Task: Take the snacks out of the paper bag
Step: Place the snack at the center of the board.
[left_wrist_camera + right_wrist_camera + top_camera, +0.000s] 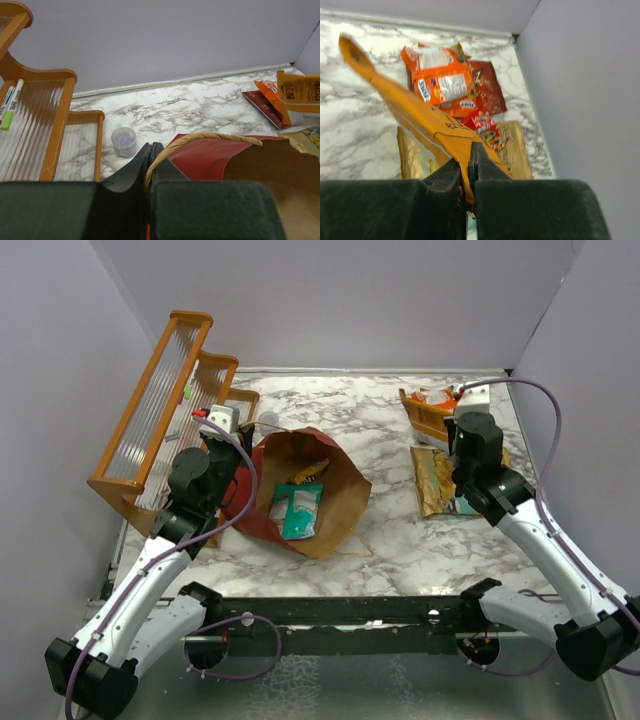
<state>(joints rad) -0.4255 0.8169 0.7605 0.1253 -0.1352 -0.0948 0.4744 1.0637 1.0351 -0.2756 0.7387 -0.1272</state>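
Left wrist: left end effector (151,156) pinches the rim of the paper bag (210,157) (beside its twine handle (215,136)); right wrist: right end effector (471,160) clamps the crinkly chip bag (415,112).

Wooden rack (60,100): orange, stepped, with ribbed clear panels. It stands to the left of the left jaws and extends beyond their tips.

Markers (12,105): two are visible, lying in the upper step of the rack, far left of the left jaws.

Small round container (124,141): translucent, on the table just ahead and slightly left of the left jaws, apart from the lowest rack step.

Table (400,530): white marble pattern, lying below both the left jaws and the right jaws.

Walls (350,300): plain and pale, beyond both sets of jaws.
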